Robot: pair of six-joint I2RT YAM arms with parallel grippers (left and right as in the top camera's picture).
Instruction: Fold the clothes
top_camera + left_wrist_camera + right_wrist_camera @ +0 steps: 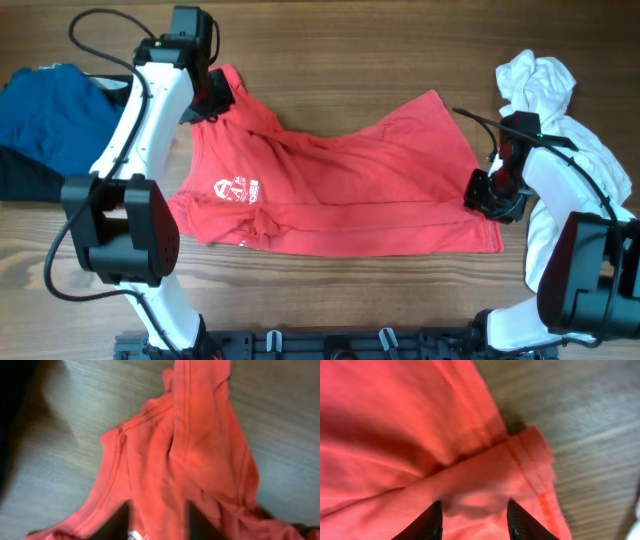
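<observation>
The red T-shirt (pixel 340 185) with white lettering (pixel 237 189) lies spread and creased on the wooden table. My left gripper (pixel 208 98) is at its far left corner. In the left wrist view its jaws (pixel 157 522) are apart with red cloth (pixel 200 445) between them. My right gripper (pixel 492 195) is at the shirt's right edge, open, with its jaws (pixel 472 520) above the red cloth. A white garment (pixel 560 110) lies bunched at the right. A blue garment (pixel 45 115) lies on a black one (pixel 25 180) at the left edge.
Bare wood table (pixel 350 50) runs along the far side and along the front (pixel 350 290). A black rail (pixel 330 345) lines the front edge. Cables trail from both arms.
</observation>
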